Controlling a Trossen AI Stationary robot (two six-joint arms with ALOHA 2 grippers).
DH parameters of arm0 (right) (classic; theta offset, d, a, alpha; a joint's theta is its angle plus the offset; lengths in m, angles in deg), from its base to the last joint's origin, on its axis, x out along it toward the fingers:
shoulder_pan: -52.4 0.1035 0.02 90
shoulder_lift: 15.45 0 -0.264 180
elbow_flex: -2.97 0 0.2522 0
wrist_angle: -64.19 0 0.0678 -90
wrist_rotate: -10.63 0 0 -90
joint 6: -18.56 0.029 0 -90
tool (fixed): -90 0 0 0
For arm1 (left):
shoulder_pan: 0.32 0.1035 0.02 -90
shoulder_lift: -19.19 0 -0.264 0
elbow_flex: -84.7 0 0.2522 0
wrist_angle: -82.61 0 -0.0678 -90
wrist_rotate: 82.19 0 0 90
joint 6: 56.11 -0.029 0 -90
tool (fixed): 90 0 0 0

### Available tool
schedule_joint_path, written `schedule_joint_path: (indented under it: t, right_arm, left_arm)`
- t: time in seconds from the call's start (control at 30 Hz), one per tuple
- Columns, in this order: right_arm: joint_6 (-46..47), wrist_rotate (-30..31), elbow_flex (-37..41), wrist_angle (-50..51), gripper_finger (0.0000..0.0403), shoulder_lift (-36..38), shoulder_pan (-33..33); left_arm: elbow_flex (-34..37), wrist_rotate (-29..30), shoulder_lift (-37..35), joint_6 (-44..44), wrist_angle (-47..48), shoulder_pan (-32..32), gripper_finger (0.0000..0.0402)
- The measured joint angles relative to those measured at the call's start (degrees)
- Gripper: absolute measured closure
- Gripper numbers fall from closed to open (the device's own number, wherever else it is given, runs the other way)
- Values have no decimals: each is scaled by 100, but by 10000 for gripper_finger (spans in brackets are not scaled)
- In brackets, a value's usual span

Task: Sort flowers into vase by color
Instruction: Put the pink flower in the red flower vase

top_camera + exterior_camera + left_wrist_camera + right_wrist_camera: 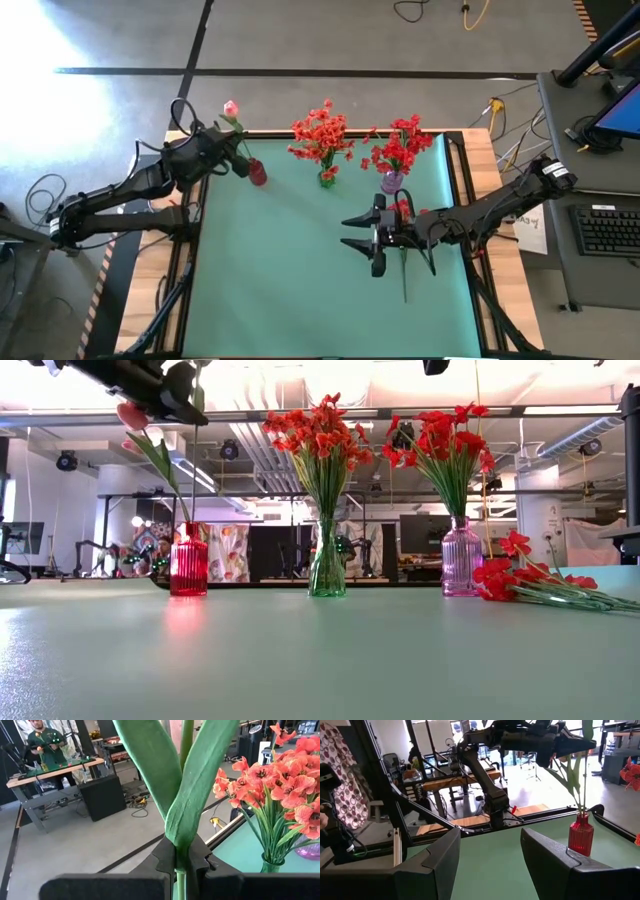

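The left gripper [181, 865] pinches a pink tulip's stem [181, 887], held directly above the red vase [257, 174] (stem reaching its neck). The right gripper [377, 238] hovers with jaws apart and empty, red flowers [403, 208] lying just beside it.

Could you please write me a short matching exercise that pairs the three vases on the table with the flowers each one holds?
Vases:
1. red vase
2. green vase
3. purple vase

Flowers:
A. deep red flowers
B. pink tulip, stem clamped in the left gripper
C. orange-red flowers

Pairs: 1-B, 2-C, 3-A
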Motion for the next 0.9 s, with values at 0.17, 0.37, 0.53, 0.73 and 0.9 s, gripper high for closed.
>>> schedule_joint_path:
  t: [0.17, 0.37, 0.53, 0.73, 0.9]
  right_arm:
    - [-47, 0, 0, -2, 202, 0, 0]
    - [-41, -2, 0, -4, 202, 0, 0]
    - [-41, -2, 0, -4, 202, 0, 0]
    - [-41, -2, 0, -4, 202, 0, 0]
    - [-41, -2, 0, -4, 202, 0, 0]
  left_arm:
    - [0, 51, 37, 172, 3, 0, 401]
    - [0, 70, 146, 238, 13, 2, 401]
    - [0, 76, 239, 291, 17, 9, 401]
    - [0, 82, 266, 416, 20, 9, 400]
    - [0, 218, 258, 536, 23, 9, 377]
